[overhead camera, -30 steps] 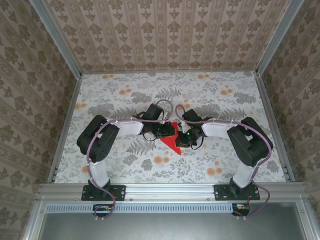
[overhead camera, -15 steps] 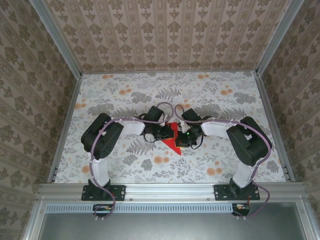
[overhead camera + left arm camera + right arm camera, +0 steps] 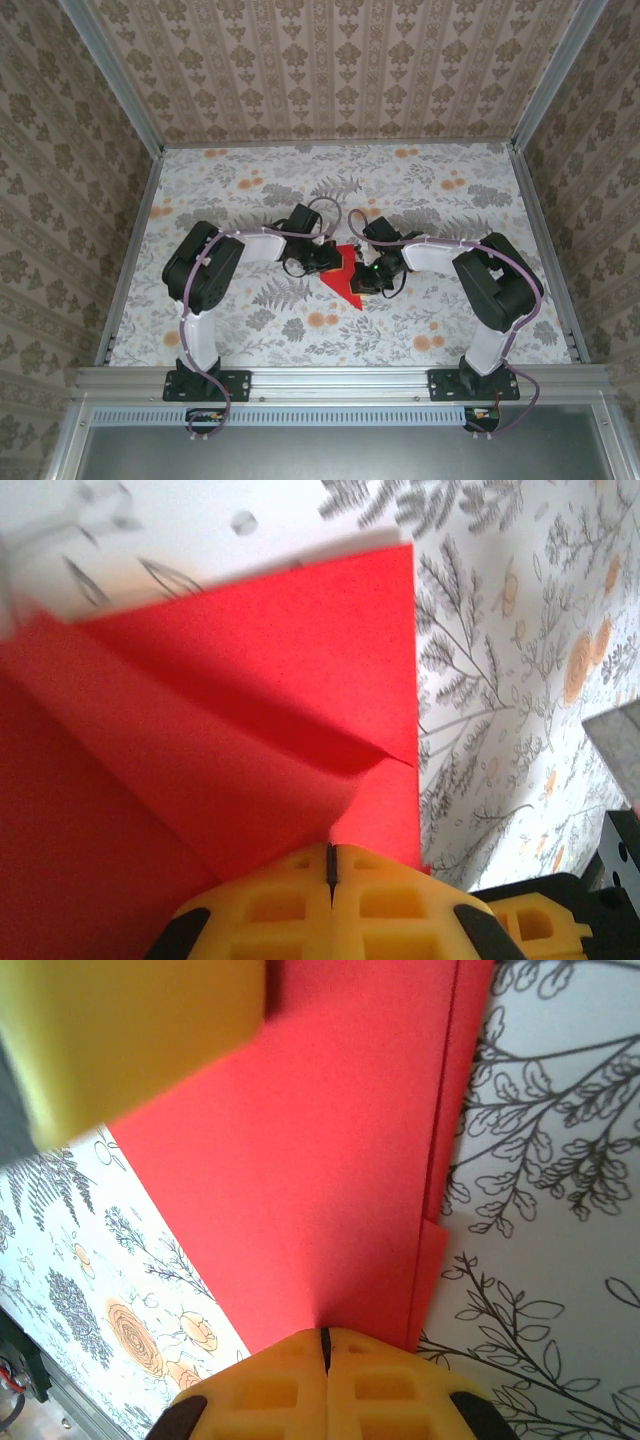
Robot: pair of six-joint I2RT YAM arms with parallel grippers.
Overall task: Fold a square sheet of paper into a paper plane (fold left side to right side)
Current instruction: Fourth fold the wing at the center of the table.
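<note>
The left yellow fingers (image 3: 290, 900) are pressed together and seem to pinch a raised flap of the thin, bright red, partly folded sheet of paper (image 3: 250, 680). The right yellow fingers (image 3: 360, 1380) are closed too, with their tips against the same sheet. The sheet lies in the middle of the flowered desk (image 3: 450, 200). It looks light, limp and easily creased, so I would take it at a free edge.

Red sheet of paper (image 3: 346, 284), partly folded into a pointed wedge, lies on the floral surface (image 3: 450, 200) at mid-table, tip toward the near edge. Overlapping layers and a slightly raised diagonal flap are visible.
</note>
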